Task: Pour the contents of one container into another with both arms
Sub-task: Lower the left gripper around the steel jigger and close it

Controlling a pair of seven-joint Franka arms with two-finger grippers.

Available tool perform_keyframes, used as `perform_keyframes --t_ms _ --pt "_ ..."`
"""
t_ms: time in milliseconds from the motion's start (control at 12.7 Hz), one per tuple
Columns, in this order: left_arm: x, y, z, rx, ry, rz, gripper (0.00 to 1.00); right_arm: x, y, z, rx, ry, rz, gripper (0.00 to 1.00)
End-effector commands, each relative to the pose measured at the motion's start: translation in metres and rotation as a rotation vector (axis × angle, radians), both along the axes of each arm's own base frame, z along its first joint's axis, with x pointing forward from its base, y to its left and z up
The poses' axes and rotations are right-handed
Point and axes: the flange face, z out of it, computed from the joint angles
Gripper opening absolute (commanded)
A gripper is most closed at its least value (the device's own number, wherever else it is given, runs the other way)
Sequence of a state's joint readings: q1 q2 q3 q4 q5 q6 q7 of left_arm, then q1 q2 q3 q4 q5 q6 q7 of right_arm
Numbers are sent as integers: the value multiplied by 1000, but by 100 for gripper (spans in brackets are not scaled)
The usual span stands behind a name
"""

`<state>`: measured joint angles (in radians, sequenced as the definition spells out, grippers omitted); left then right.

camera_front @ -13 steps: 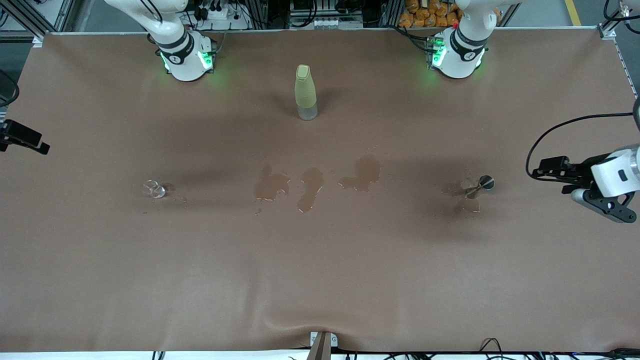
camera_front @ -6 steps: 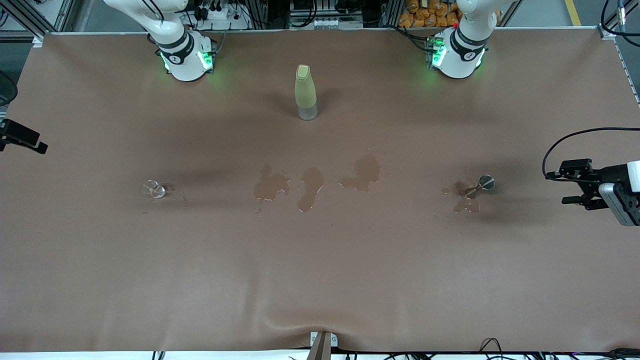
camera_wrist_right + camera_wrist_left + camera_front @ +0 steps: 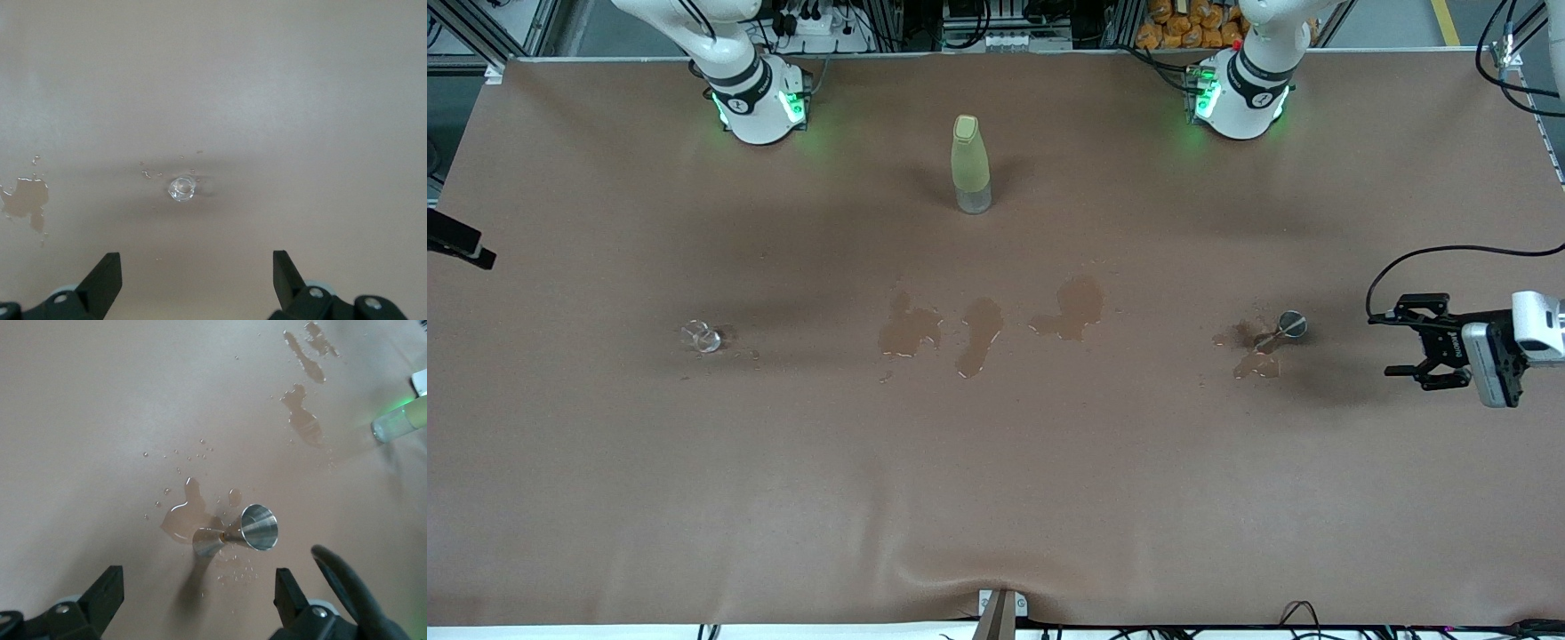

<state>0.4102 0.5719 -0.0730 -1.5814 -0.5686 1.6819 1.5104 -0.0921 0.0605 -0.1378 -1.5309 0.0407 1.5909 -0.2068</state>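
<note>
The left end effector (image 3: 1412, 343) hangs spread and empty over the left arm's end of the brown surface (image 3: 996, 480). Near it a steel jigger (image 3: 240, 532) stands upright in a small puddle (image 3: 189, 518). The right end effector (image 3: 193, 277), also spread and empty, hangs above a small clear glass (image 3: 181, 188) that stands among droplets. Between the two lie three wet patches (image 3: 983, 329), and a capped pale-green bottle (image 3: 970, 164) stands upright toward the bases. No writing is readable.
</note>
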Motion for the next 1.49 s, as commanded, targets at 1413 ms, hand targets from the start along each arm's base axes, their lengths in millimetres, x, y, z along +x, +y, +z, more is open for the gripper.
perform_keyframes --t_ms 1413 --pt "-40 -9 -161 -598 -290 -237 100 -19 -148 -66 -76 -24 1439 100"
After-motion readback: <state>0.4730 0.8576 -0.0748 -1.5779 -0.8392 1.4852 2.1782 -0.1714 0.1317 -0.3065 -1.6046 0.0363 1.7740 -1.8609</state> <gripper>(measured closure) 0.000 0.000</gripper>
